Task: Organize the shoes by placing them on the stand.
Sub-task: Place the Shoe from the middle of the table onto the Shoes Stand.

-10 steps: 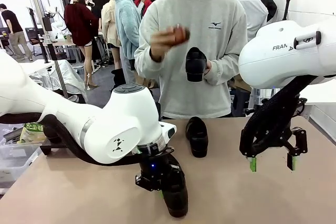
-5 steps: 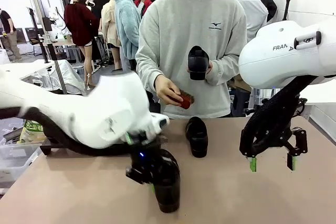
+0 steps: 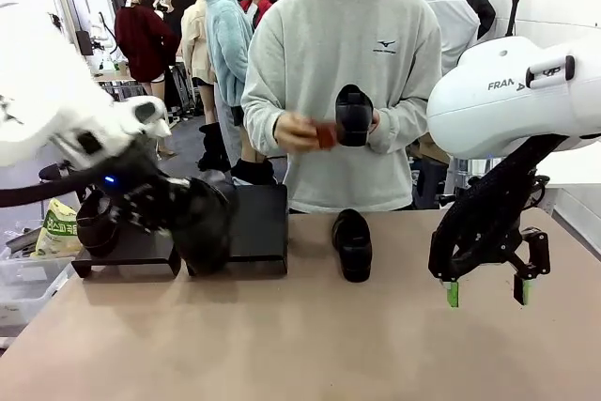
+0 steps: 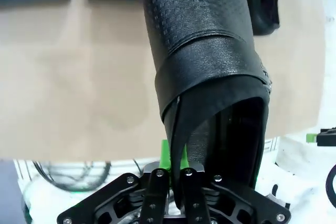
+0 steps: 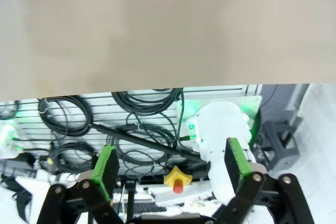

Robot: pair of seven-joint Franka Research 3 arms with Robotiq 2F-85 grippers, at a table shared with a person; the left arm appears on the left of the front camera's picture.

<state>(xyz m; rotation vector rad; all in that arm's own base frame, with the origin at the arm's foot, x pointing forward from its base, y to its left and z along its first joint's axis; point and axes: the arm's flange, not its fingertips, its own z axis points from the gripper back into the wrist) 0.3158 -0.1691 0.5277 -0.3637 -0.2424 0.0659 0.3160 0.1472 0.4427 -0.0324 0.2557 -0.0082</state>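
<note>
Now the left hand (image 4: 173, 167) is clamped shut on the heel rim of one black shoe (image 4: 205, 51), held motion-blurred at about nine o'clock, just in front of the black stand (image 3: 258, 223). A second shoe (image 3: 354, 243) lies on the table (image 3: 310, 354) toward twelve o'clock, heel toward the robot. A third shoe (image 3: 354, 115) is in the grip of the person (image 3: 376, 35) beyond the far edge. Right hand (image 3: 486, 294) at three o'clock: jaws apart, hovering above the table.

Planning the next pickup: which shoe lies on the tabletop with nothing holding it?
The mid-table shoe, in front of the person. The left gripper clamps a second shoe; the person's hand holds a third shoe.
</note>
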